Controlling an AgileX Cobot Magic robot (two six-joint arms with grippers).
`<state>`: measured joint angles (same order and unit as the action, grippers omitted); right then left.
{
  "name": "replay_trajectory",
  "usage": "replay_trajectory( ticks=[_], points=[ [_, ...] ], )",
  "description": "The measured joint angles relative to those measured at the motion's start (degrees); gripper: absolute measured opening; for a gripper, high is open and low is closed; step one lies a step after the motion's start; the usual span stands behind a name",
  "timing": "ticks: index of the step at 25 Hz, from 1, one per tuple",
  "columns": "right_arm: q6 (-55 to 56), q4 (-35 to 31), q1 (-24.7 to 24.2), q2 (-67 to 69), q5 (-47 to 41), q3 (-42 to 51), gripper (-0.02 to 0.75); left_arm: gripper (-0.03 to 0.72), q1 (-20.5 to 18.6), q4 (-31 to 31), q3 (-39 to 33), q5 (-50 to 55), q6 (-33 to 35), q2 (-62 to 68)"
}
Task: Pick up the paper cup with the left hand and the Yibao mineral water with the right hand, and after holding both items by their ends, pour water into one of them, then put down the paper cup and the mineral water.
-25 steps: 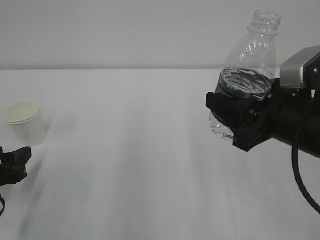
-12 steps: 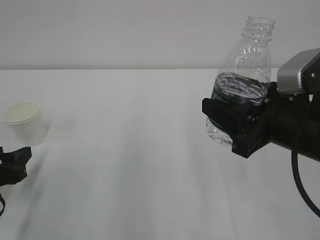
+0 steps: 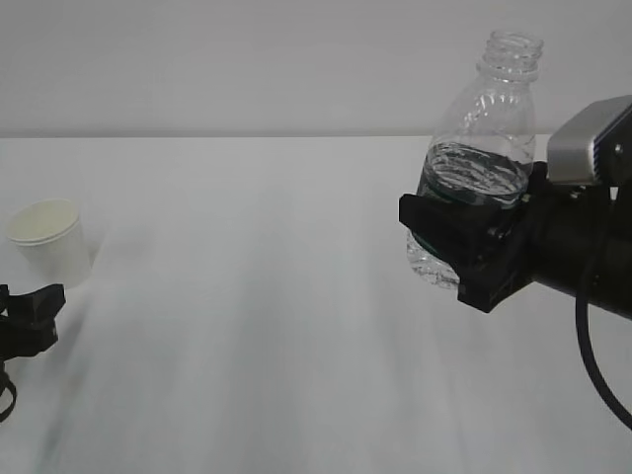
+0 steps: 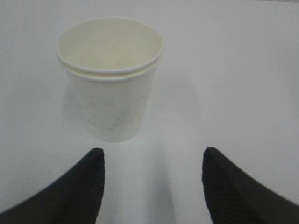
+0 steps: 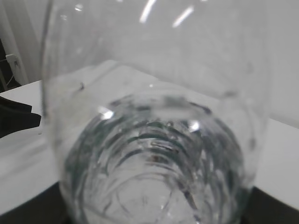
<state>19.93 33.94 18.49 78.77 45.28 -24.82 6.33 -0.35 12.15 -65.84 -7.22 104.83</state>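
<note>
- My right hand (image 3: 464,252) grips the bottle (image 3: 481,148) upright, aloft, keeping water in.
- My left hand (image 4: 152,179), fingers spread and empty, faces the cup (image 4: 110,74) on the table's left, ready to grasp.

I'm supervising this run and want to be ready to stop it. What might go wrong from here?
The clear ribbed plastic bottle in the right claw has no cap and leans slightly, so a jolt might slosh water out. The small white paper cup stands free and looks light; the open left claw sits just short of it, with the cup left of its centreline, so one finger may knock it over.
</note>
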Motion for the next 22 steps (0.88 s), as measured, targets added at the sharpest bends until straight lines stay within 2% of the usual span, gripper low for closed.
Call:
replay_trajectory(
  ticks=[15, 22],
  points=[
    [0.0, 0.1, 0.0, 0.0, 0.0, 0.0, 0.417, 0.465, 0.0, -0.7, 4.5, 0.0, 0.2, 4.1],
    [0.0, 0.1, 0.0, 0.0, 0.0, 0.0, 0.417, 0.465, 0.0, -3.3, 5.8, 0.0, 1.5, 4.4]
  ],
)
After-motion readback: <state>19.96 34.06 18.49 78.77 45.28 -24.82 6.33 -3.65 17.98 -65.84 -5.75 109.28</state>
